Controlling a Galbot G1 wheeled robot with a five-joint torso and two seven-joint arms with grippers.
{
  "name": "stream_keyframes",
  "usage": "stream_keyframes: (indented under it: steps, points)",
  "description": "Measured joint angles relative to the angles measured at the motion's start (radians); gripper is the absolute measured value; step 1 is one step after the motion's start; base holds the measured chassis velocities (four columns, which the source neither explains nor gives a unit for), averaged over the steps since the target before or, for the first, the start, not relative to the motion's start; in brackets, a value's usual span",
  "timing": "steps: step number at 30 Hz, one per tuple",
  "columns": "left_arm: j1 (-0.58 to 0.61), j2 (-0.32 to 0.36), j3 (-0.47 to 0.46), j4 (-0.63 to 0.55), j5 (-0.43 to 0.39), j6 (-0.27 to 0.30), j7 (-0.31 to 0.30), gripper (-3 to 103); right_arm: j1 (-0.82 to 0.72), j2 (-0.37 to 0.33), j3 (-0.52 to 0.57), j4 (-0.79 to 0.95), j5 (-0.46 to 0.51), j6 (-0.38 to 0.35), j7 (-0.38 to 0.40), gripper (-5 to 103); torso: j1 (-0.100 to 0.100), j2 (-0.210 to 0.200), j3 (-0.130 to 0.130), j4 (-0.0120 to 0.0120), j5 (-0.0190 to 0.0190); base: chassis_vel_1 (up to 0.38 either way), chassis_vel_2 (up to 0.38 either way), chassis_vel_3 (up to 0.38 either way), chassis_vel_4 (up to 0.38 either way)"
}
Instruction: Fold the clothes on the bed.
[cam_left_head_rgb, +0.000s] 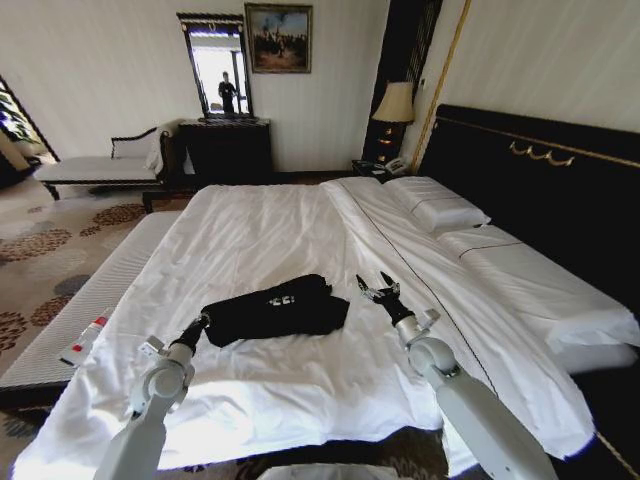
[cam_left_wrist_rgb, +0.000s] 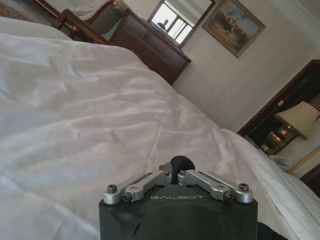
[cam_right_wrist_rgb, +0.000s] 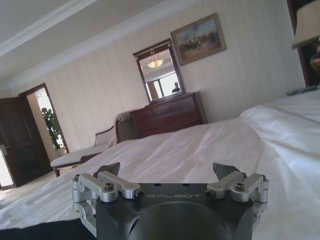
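The clothes (cam_left_head_rgb: 275, 308), a black T-shirt with small white lettering, lie in a folded bundle on the white sheet of the bed (cam_left_head_rgb: 260, 230), near its front middle. At the bundle's left end my left gripper (cam_left_head_rgb: 199, 325) is shut, and in the left wrist view the left gripper (cam_left_wrist_rgb: 177, 169) pinches a small lump of black fabric (cam_left_wrist_rgb: 182, 162). Just right of the bundle, apart from it, my right gripper (cam_left_head_rgb: 378, 290) stands open. In the right wrist view the right gripper (cam_right_wrist_rgb: 170, 171) has nothing between its fingers.
White pillows (cam_left_head_rgb: 445, 212) lie against the black headboard (cam_left_head_rgb: 540, 180) on the right. A pale bench (cam_left_head_rgb: 95, 295) runs along the bed's left side with a small white-and-red object (cam_left_head_rgb: 83, 343) on it. A dark dresser (cam_left_head_rgb: 225, 150) and a lamp (cam_left_head_rgb: 394, 103) stand at the far wall.
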Motion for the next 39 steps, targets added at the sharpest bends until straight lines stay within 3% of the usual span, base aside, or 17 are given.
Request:
stream_keyframes:
  steps: [5,12,19,26,31,39]
  points:
    - [0.01,0.016,-0.029,-0.007,-0.008,-0.001,0.001,0,0.118,0.008,-0.126,-0.098,0.026,-0.028,-0.017,100,0.0,0.0,0.0,0.0,0.0001,0.0,0.0,0.0,0.0]
    - [0.031,0.019,-0.058,-0.013,-0.01,-0.005,0.01,0,0.328,0.095,-0.304,-0.27,-0.059,-0.038,-0.015,100,0.0,0.0,0.0,0.0001,0.0,0.0,0.0,0.0,0.0]
    - [0.08,0.001,-0.094,-0.028,0.003,-0.016,0.021,0,0.388,0.158,-0.358,-0.32,-0.078,-0.082,0.053,100,0.0,0.0,0.0,0.0006,0.0004,0.0,0.0,0.0,0.0]
    - [0.133,-0.043,-0.099,-0.035,0.044,-0.033,0.043,0,0.409,0.16,-0.373,-0.347,-0.1,-0.09,0.068,100,0.0,0.0,0.0,-0.0001,0.0001,0.0,0.0,0.0,0.0]
    - [0.153,-0.065,-0.127,-0.035,0.052,-0.041,0.046,0,0.466,0.158,-0.443,-0.4,-0.119,-0.121,0.094,100,0.0,0.0,0.0,-0.0002,0.0003,0.0,0.0,0.0,0.0]
    - [0.17,-0.05,-0.159,-0.043,0.051,-0.046,0.046,0,0.605,0.18,-0.563,-0.491,-0.114,-0.18,0.065,100,0.0,0.0,0.0,0.0001,0.0005,0.0,0.0,0.0,0.0]
